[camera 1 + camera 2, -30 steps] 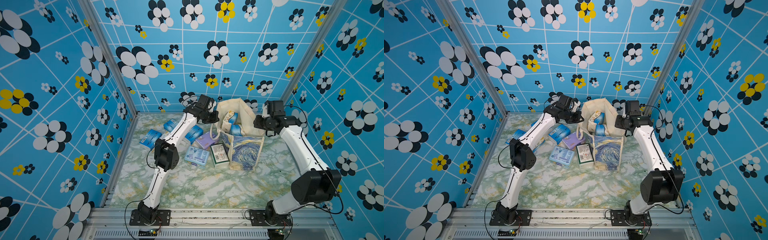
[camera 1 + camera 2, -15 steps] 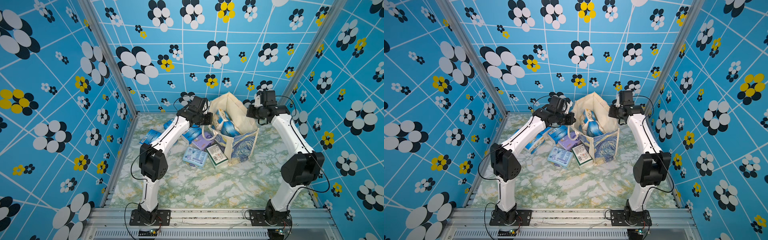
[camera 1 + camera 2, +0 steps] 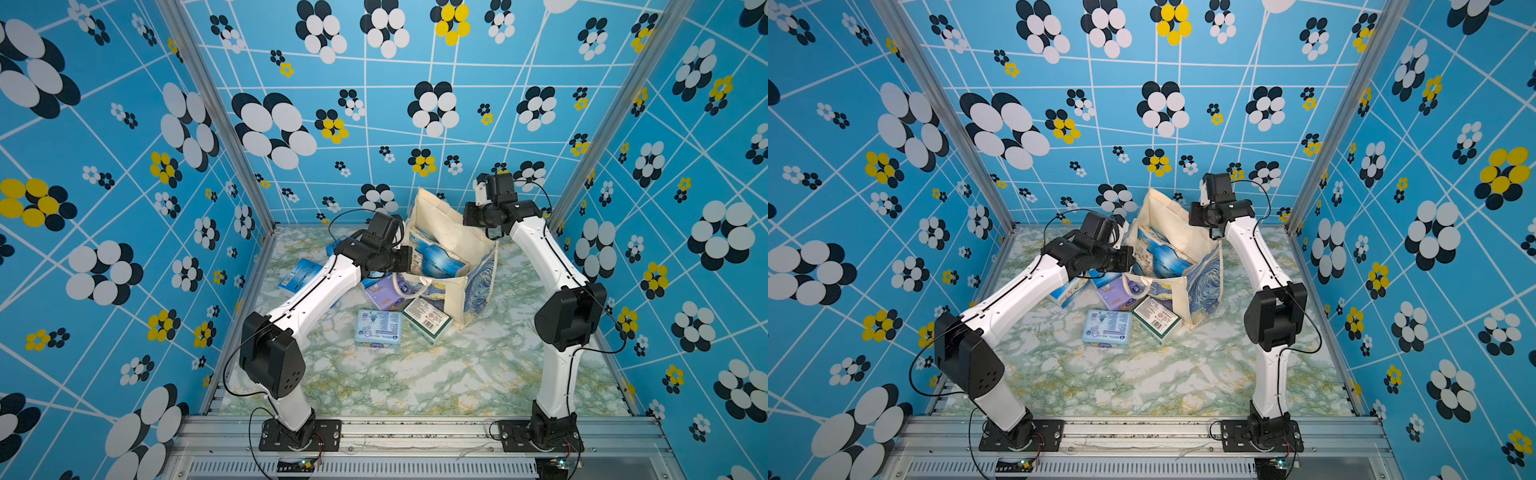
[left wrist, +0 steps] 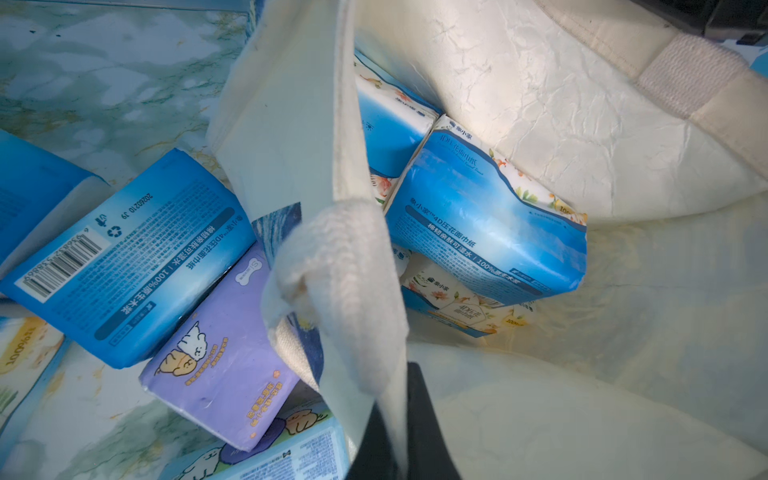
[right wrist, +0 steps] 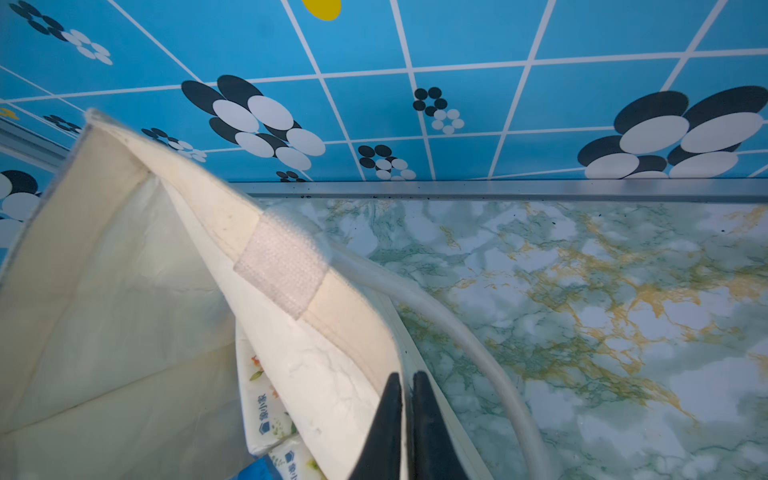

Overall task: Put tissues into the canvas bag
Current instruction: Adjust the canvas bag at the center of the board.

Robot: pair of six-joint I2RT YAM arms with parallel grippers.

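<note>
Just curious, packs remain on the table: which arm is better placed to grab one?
Probably left: the left gripper pinches the canvas bag rim near the lilac pack; the right gripper holds the opposite rim, across the bag.

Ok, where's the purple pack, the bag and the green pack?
purple pack (image 4: 226, 361): left wrist view, its cat-print face.
bag (image 3: 480, 286): in a top view, its painted side.
green pack (image 3: 427, 321): in a top view, its label face.

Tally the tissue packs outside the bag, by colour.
Blue packs: 3
White-orange pack: 1
Lilac pack: 1
Light blue pack: 1
Green-white pack: 1
Total: 7 in view outside the canvas bag; the left arm may hide more.
</note>
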